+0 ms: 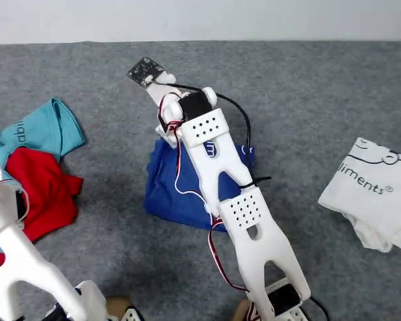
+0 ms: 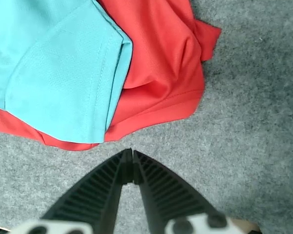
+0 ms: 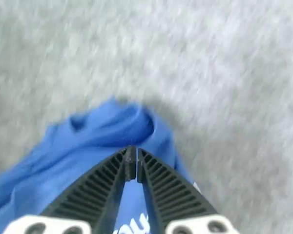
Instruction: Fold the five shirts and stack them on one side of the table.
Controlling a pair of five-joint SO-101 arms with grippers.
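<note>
A blue shirt (image 1: 166,188) lies folded in the middle of the grey table, under my right arm. My right gripper (image 3: 131,152) is shut at the shirt's far edge (image 3: 112,126), where the cloth rises in a fold against its tips; in the high view this gripper (image 1: 166,131) sits at the shirt's upper left corner. At the left edge a teal shirt (image 1: 43,130) lies partly over a crumpled red shirt (image 1: 45,190). My left gripper (image 2: 132,155) is shut with nothing in it, over bare table just short of the red shirt (image 2: 161,73) and teal shirt (image 2: 53,68). A folded white shirt (image 1: 374,190) lies far right.
My left arm (image 1: 10,251) rises along the table's left front corner beside the red shirt. Open grey table surface (image 1: 307,100) stretches between the blue and white shirts and along the back.
</note>
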